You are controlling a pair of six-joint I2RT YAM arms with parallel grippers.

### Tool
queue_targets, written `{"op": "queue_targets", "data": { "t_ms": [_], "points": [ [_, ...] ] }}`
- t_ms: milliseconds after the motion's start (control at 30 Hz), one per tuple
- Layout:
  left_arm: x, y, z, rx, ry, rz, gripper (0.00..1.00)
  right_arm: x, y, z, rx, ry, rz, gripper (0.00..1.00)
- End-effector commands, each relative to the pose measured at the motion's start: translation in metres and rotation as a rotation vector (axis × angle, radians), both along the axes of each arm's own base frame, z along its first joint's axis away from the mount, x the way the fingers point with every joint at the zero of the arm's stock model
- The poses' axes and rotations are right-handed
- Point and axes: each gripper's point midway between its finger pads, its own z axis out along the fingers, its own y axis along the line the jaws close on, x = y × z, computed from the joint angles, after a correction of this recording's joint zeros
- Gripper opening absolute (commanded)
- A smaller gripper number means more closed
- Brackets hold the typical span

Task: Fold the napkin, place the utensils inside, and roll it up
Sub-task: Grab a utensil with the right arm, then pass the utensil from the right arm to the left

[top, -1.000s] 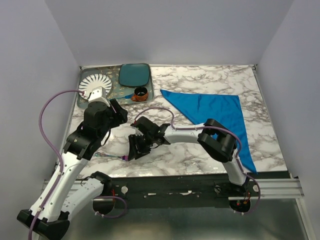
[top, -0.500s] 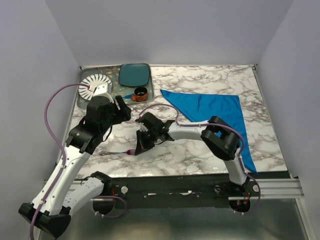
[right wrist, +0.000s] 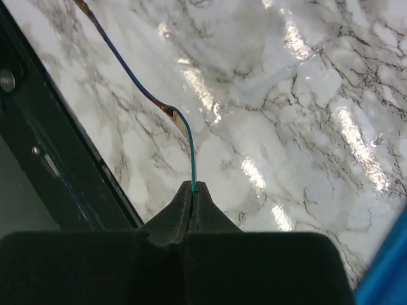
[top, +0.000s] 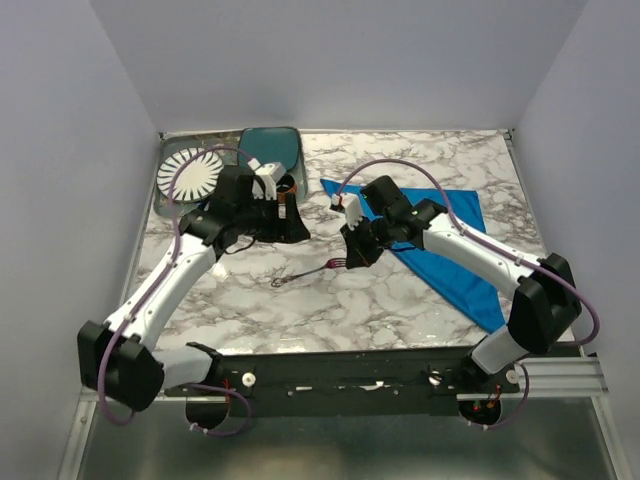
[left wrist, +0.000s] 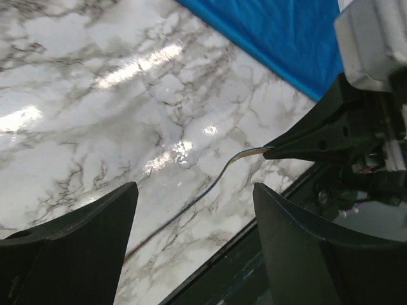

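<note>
Metal fork point(right wrist: 145, 94) hangs pinched in the right tool point(right wrist: 193, 189).

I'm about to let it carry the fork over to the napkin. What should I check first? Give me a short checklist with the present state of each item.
1. Right claw shut on the fork: ok, pinched at one end.
2. Left claw open and off the fork: ok.
3. Napkin folded: ok, a triangle.
4. Fork's free end lifted off the table: cannot tell.
5. Fork on the napkin: not ok, it is over bare table beside it.
</note>
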Motion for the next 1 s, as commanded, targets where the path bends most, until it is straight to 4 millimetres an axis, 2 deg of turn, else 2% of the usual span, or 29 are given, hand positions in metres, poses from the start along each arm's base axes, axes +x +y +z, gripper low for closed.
{"op": "queue_targets", "data": {
  "t_ms": [0,167,233,300,400,633,667,733,900,967],
  "points": [
    [-0.022,-0.051,0.015,-0.056,-0.027,-0.289,0.82,-0.044,-0.015,0.013,0.040,0.009,0.266,0.01],
    [-0.052,-0.075,0.004,-0.081,0.018,-0.462,0.81,-0.048,-0.018,0.022,0.048,0.001,0.274,0.01],
    [-0.067,-0.084,-0.009,-0.069,0.048,-0.520,0.81,-0.051,-0.017,0.024,0.065,0.004,0.284,0.01],
    [-0.076,-0.088,-0.023,-0.050,0.080,-0.548,0.80,-0.053,-0.018,0.025,0.073,0.000,0.284,0.01],
    [-0.079,-0.090,-0.038,-0.048,0.114,-0.550,0.75,-0.057,-0.017,0.032,0.106,-0.007,0.294,0.01],
    [-0.084,-0.105,-0.041,-0.094,0.135,-0.615,0.64,-0.063,-0.012,0.047,0.172,-0.030,0.306,0.01],
    [-0.087,-0.107,-0.041,-0.099,0.139,-0.629,0.57,-0.063,-0.011,0.048,0.178,-0.030,0.306,0.01],
    [-0.090,-0.112,-0.041,-0.125,0.152,-0.650,0.50,-0.064,-0.009,0.049,0.192,-0.026,0.302,0.01],
    [-0.103,-0.119,-0.034,-0.212,0.186,-0.711,0.49,-0.055,-0.010,0.044,0.171,-0.041,0.255,0.01],
    [-0.106,-0.119,-0.038,-0.210,0.197,-0.715,0.47,-0.053,-0.012,0.042,0.159,-0.046,0.242,0.01]
  ]
}}
